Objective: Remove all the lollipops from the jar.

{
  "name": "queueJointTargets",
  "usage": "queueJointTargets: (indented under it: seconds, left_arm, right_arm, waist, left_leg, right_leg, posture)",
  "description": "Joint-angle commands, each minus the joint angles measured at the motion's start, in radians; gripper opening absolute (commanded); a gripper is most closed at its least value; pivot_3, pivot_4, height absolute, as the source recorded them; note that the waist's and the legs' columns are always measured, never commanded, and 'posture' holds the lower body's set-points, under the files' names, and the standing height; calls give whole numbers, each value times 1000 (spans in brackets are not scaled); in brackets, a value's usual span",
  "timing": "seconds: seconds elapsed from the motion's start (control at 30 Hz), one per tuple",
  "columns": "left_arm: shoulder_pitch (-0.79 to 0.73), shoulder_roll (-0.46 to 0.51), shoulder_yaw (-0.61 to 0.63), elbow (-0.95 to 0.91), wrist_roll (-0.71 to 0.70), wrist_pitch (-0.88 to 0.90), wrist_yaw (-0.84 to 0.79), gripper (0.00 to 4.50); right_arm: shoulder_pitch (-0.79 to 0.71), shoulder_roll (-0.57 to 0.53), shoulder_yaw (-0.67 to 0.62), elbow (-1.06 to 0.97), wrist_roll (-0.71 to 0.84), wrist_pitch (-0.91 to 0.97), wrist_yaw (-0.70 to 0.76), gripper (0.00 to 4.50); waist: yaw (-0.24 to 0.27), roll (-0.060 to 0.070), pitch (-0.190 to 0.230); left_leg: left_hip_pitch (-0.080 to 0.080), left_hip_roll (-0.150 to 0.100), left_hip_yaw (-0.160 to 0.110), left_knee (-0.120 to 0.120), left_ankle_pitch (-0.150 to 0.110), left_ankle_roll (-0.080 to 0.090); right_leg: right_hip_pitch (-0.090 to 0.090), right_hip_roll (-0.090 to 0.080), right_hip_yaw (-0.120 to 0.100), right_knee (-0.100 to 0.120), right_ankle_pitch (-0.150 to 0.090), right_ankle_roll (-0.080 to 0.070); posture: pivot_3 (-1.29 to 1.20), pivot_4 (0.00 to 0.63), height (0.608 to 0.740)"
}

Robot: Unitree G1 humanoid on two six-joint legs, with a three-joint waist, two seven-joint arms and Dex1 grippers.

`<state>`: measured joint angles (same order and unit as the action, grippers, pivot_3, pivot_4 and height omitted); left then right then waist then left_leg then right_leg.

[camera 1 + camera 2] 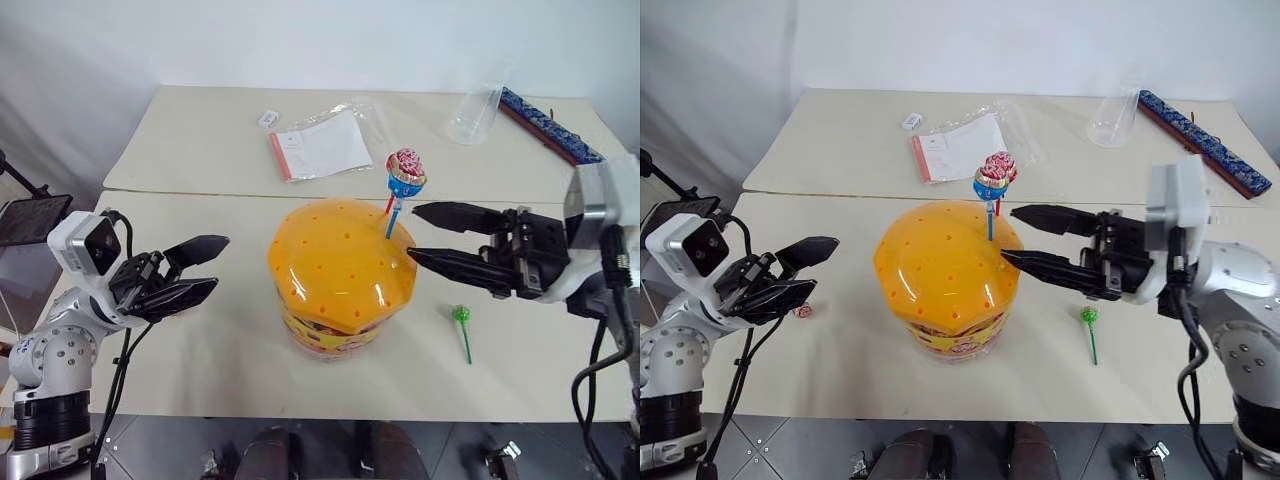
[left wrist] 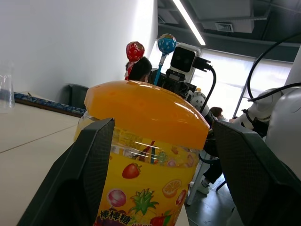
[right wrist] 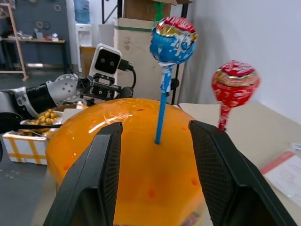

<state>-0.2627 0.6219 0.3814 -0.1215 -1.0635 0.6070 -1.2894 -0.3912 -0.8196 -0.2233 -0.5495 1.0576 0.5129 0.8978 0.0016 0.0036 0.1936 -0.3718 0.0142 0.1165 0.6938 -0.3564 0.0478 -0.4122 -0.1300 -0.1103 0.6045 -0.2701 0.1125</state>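
The jar has an orange domed lid and stands mid-table. A blue lollipop and a red lollipop stick up from holes at the lid's far right. My right gripper is open beside them, level, with its fingers either side of the blue stick and not touching it. To the jar's left my left gripper is open and holds nothing. A green lollipop lies on the table right of the jar. A small wrapped lollipop lies under the left gripper.
A clear plastic cup lies at the back right next to a dark patterned bar. A plastic bag with a paper sheet and a small white item lie on the far table. A seam joins the two tabletops.
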Motion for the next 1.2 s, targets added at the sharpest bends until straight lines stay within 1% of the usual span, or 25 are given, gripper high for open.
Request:
queueJointTargets:
  seconds: [0.03, 0.13, 0.17, 0.2, 0.37, 0.4, 0.53, 0.6, 0.67, 0.7, 0.73, 0.8, 0.87, 0.9, 0.97, 1.03, 1.13, 1.2]
  left_arm:
    - [4, -22, 27, -18, -23, -21, 15, 3525]
    - [5, -33, 28, -16, -16, -29, 14, 3525]
    - [6, -38, 28, -18, -15, -33, 16, 3525]
    - [7, -40, 28, -18, -14, -35, 16, 3525]
    - [6, -52, 29, -28, -24, -39, 23, 3525]
    - [4, -54, 30, -30, -28, -39, 25, 3525]
    - [-16, -65, 39, -39, -59, -29, 45, 3525]
    - [-19, -64, 36, -46, -67, -26, 47, 3525]
    - [-15, -58, 28, -65, -71, -23, 41, 3525]
    - [-11, -55, 24, -74, -69, -23, 37, 3525]
    - [-8, -50, 21, -82, -65, -25, 31, 3525]
    - [-6, -43, 18, -100, -61, -27, 24, 3525]
    - [-6, -37, 14, -113, -56, -32, 17, 3525]
    - [-12, -37, 16, -120, -62, -30, 23, 3525]
    - [-24, -36, 17, -134, -72, -29, 32, 3525]
    - [-40, -31, 20, -157, -88, -23, 44, 3525]
    - [-52, -33, 30, -161, -109, -15, 69, 3525]
    - [-45, -23, 35, -147, -107, -11, 67, 3525]
  right_arm:
    - [-57, 26, 47, -18, -15, 15, -22, 2330]
    - [-90, 49, 86, 2, -45, 23, -26, 2330]
    - [-105, 60, 98, 14, -61, 20, -28, 1957]
    - [-116, 68, 106, 22, -74, 19, -30, 1786]
    - [-142, 98, 101, 38, -61, 41, -34, 134]
    - [-142, 102, 94, 41, -54, 42, -32, 55]
    - [-154, 116, -8, 94, 32, 31, -33, 55]
    - [-159, 94, -55, 114, 71, 51, -36, 55]
    - [-135, -8, -147, 169, 105, 127, -34, 55]
    - [-114, -60, -193, 210, 86, 140, -14, 55]
    - [-81, -114, -227, 248, 51, 144, 22, 55]
    - [55, -235, -268, 340, -111, 96, 127, 55]
    - [161, -301, -272, 401, -233, 33, 188, 55]
    - [224, -320, -266, 441, -311, -33, 221, 55]
    - [313, -334, -252, 509, -432, -131, 254, 55]
    - [380, -319, -211, 598, -560, -208, 203, 55]
    - [406, -301, -138, 698, -720, -297, 114, 55]
    - [415, -283, -93, 777, -779, -343, 105, 55]
  waist:
    - [-2, 0, 0]
    - [-3, 0, 0]
    - [-3, 0, 0]
    - [-3, 0, 0]
    - [-2, 0, 0]
    - [-2, 0, 0]
    - [-1, 0, 0]
    - [0, 0, 0]
    - [2, 0, 0]
    - [3, 0, 0]
    - [6, 0, 0]
    - [14, -1, 0]
    - [17, -2, -1]
    - [17, -1, -1]
    - [18, -1, -1]
    - [17, -1, -1]
    - [14, -1, -1]
    - [9, 0, -1]
  left_leg:
    - [0, 0, 0, 0, 0, 0]
    - [0, 0, 0, 0, 0, 0]
    - [0, 0, 0, 0, 0, 0]
    - [0, 0, 0, 0, 0, 0]
    - [0, 0, 0, 1, 0, 0]
    - [0, 0, 0, 1, 0, 0]
    - [0, 0, 0, 1, 0, 0]
    - [0, 0, 0, 2, 0, 1]
    - [0, 0, 0, 2, 0, 1]
    - [-1, -1, 0, 2, 0, 2]
    - [-1, -1, -1, 2, -1, 2]
    - [-2, -1, -1, 2, -2, 3]
    - [-2, 0, -1, 2, -2, 4]
    - [-2, 0, 1, 2, -2, 4]
    - [-1, 0, 4, 3, -2, 5]
    - [0, 0, 5, 4, -2, 5]
    - [1, 0, 6, 5, -1, 5]
    - [1, 0, 7, 4, -1, 5]
  right_leg:
    - [0, 0, 0, 0, 0, 0]
    - [0, 0, 0, 1, 0, 0]
    - [0, 0, -1, 2, 0, 0]
    - [-1, 0, -1, 2, 0, 0]
    - [-1, 0, -5, 2, 0, 0]
    - [0, 0, -5, 2, 0, 0]
    - [0, 0, -6, 2, 0, 0]
    - [0, 0, -6, 2, 0, 0]
    - [0, 0, -6, 2, 0, 0]
    - [0, -1, -6, 2, 0, 0]
    - [0, -1, -6, 2, 0, 0]
    - [0, -1, -6, 1, 0, 0]
    - [1, 0, -6, -1, 0, 0]
    - [1, 0, -6, -2, 0, 0]
    - [1, 0, -7, -3, 0, 1]
    - [2, 0, -6, -2, 1, 1]
    - [2, 0, -5, -1, 1, 2]
    - [2, 0, -4, 0, 1, 2]
  posture:
    - [0, 150, 740]
    - [0, 150, 740]
    - [0, 150, 740]
    - [0, 150, 740]
    - [0, 150, 740]
    - [0, 150, 740]
    - [0, 150, 740]
    - [0, 150, 740]
    - [0, 150, 740]
    - [0, 150, 740]
    - [0, 150, 740]
    - [0, 150, 740]
    - [0, 150, 740]
    - [0, 150, 740]
    - [0, 150, 740]
    - [0, 150, 740]
    - [0, 150, 740]
    - [0, 150, 740]
